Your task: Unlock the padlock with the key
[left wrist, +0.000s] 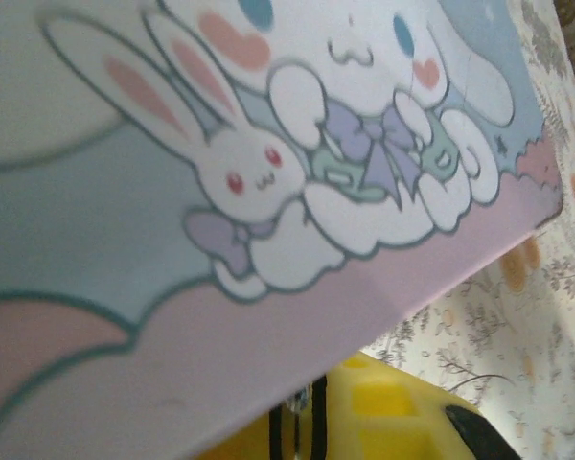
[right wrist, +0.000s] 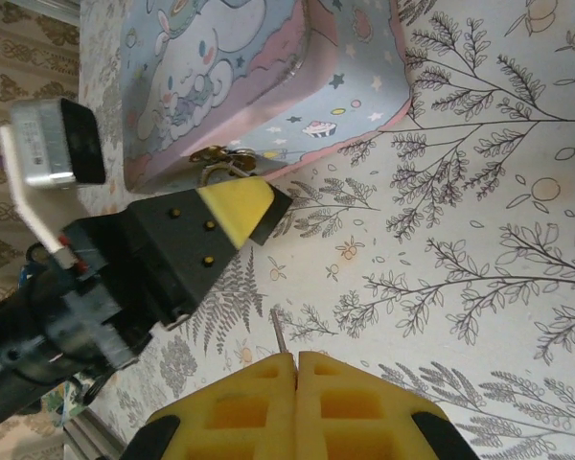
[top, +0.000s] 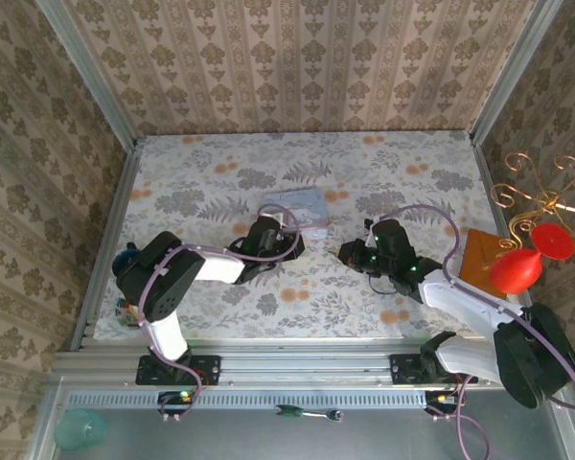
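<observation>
Floral tabletop [right wrist: 479,240] spreads under both arms. Nearest me, the right gripper [right wrist: 296,356] has its jaws pressed flat together on the key [right wrist: 279,331], whose thin metal blade pokes out past the yellow pads. Beyond it the left gripper [right wrist: 254,206] sits at the clasp of the pastel tin [right wrist: 259,57]. There I make out the padlock [right wrist: 214,168] only as a wire shackle; its body is hidden, and I cannot tell whether the left jaws grip it. I judge this the approach before insertion, with the key apart from the lock. Next the blade must line up with a keyway I cannot see, then push in slowly
</observation>
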